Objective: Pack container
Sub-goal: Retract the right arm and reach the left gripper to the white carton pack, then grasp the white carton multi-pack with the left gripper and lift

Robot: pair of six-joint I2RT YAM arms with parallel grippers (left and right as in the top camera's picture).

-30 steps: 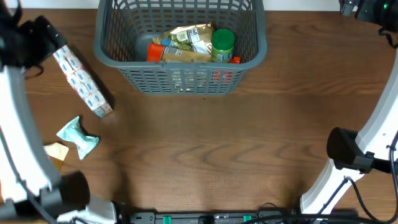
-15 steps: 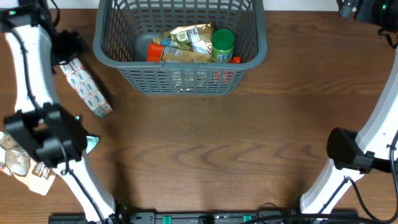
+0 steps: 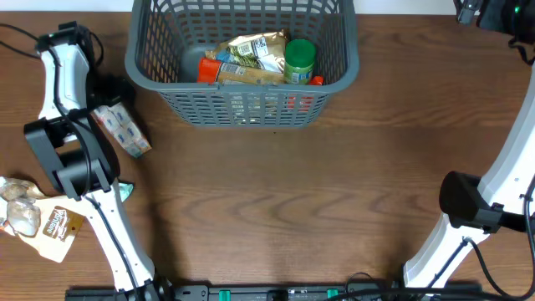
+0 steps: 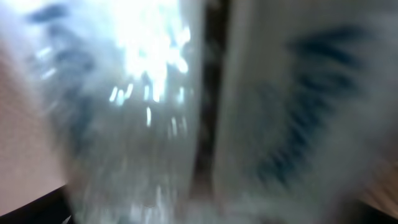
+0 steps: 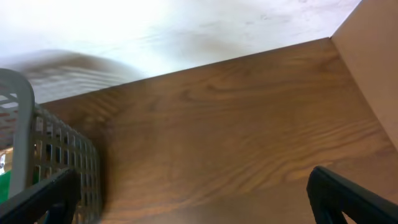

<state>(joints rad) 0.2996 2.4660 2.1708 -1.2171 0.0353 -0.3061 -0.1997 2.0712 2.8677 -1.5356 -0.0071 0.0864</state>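
At the far edge of a brown wooden tabletop (image 3: pixel 292 192), the grey slotted container (image 3: pixel 242 107) sits centred between the two arms, already holding an orange-capped bottle (image 3: pixel 211 68), a crinkled foil snack bag (image 3: pixel 251 52) and a green-lidded jar (image 3: pixel 299 60), all crowded toward its near wall. Just left of the container, the left tool (image 3: pixel 107 94) is down at the upper end of a white-and-blue multipack (image 3: pixel 127 135) that lies slanted on the tabletop. Its wrist camera returns only a blur of glossy white wrapping with blue marks, so whether that tool is clenched on the pack or released cannot be told. Near the left edge lie a brown pouch (image 3: pixel 57 227) and a clear plastic bag (image 3: pixel 18 211), with a teal wrapper (image 3: pixel 125 191) peeking out from behind the left arm (image 3: pixel 68 79). The right tool (image 5: pixel 196 202) is well apart, up at the far right corner, its two dark fingers spread wide with nothing between them; its camera looks across bare wood toward one corner of the container (image 5: pixel 62 149)
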